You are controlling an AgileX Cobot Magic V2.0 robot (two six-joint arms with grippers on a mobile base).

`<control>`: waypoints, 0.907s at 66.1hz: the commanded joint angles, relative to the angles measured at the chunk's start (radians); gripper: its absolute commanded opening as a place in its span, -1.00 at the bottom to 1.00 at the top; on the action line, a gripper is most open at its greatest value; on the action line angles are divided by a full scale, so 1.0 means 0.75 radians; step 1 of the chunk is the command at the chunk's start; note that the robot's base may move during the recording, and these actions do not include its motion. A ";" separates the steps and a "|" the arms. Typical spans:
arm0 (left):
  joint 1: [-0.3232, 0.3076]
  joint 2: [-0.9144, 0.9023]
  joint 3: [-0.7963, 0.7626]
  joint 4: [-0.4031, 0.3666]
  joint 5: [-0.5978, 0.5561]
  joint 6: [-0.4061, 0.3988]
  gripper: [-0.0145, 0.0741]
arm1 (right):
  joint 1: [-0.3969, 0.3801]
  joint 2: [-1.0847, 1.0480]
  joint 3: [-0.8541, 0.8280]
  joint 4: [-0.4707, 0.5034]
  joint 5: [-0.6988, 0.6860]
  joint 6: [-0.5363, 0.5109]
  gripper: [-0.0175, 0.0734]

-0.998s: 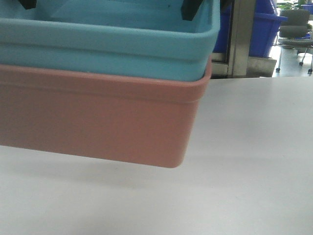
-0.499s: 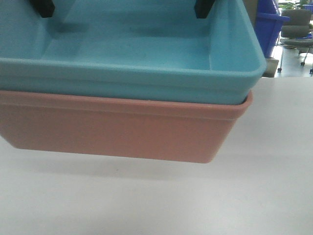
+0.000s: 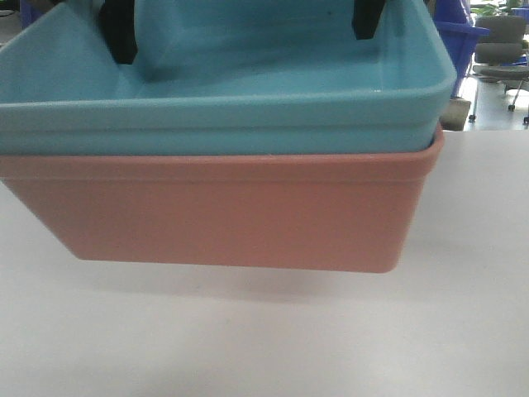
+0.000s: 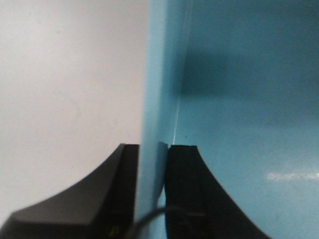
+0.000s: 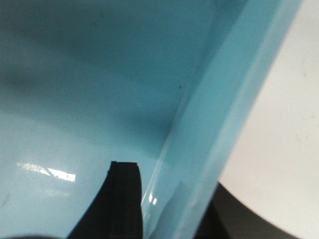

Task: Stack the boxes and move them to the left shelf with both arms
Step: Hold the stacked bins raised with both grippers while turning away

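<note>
light sky-blue plastic bin [image 3: 231,124] nested in salmon-pink plastic bin [image 3: 231,219], lifted off the white tabletop [image 3: 248,347]; left gripper [image 4: 152,152] and right gripper [image 5: 169,199] pinch opposite blue walls for level carrying.

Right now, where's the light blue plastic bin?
Front view: blue bin nested in the salmon pink plastic bin above the white table; left gripper and right gripper clamp its walls.

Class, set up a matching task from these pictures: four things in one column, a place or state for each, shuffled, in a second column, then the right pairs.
Column one:
1 sky blue bin
2 pink bin
3 left gripper
4 dark blue bin

Column two:
A jaws shut on a bin wall
B nested inside another bin
C in the background, far right
D holds another bin inside it

Pairs: 1-B, 2-D, 3-A, 4-C
</note>
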 commanded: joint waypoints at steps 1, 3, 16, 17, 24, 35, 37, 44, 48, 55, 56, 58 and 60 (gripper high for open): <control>-0.062 -0.043 -0.079 -0.089 -0.303 -0.048 -0.68 | 0.041 -0.036 -0.072 0.132 -0.288 0.002 -0.49; -0.062 -0.041 -0.079 -0.092 -0.309 -0.048 -0.68 | 0.041 -0.030 -0.072 0.132 -0.285 0.002 -0.49; -0.071 -0.016 -0.079 -0.092 -0.326 -0.048 -0.68 | 0.041 -0.011 -0.072 0.131 -0.278 0.002 -0.49; -0.071 -0.016 -0.079 -0.092 -0.328 -0.048 -0.68 | 0.041 -0.010 -0.072 0.131 -0.276 0.002 -0.49; -0.071 -0.013 -0.079 -0.084 -0.350 -0.048 -0.68 | 0.041 -0.010 -0.072 0.131 -0.278 0.002 -0.49; -0.071 -0.013 -0.079 -0.071 -0.360 -0.048 -0.68 | 0.041 -0.010 -0.072 0.131 -0.285 0.002 -0.49; -0.071 -0.013 -0.079 -0.071 -0.360 -0.048 -0.68 | 0.041 -0.010 -0.072 0.129 -0.285 0.002 -0.49; -0.071 -0.013 -0.079 -0.071 -0.360 -0.048 -0.68 | 0.040 -0.010 -0.072 0.130 -0.285 0.002 -0.49; -0.071 -0.013 -0.079 -0.071 -0.360 -0.048 -0.68 | 0.040 -0.010 -0.072 0.130 -0.285 0.002 -0.49; -0.071 -0.013 -0.079 -0.071 -0.360 -0.048 -0.68 | 0.040 -0.010 -0.072 0.130 -0.285 0.002 -0.49; -0.071 -0.013 -0.079 -0.071 -0.360 -0.048 -0.68 | 0.040 -0.010 -0.072 0.130 -0.285 0.002 -0.49; -0.071 -0.013 -0.079 -0.071 -0.360 -0.048 -0.68 | 0.040 -0.010 -0.072 0.130 -0.285 0.002 -0.49; -0.071 -0.013 -0.079 -0.071 -0.360 -0.048 -0.68 | 0.040 -0.010 -0.072 0.130 -0.283 0.002 -0.49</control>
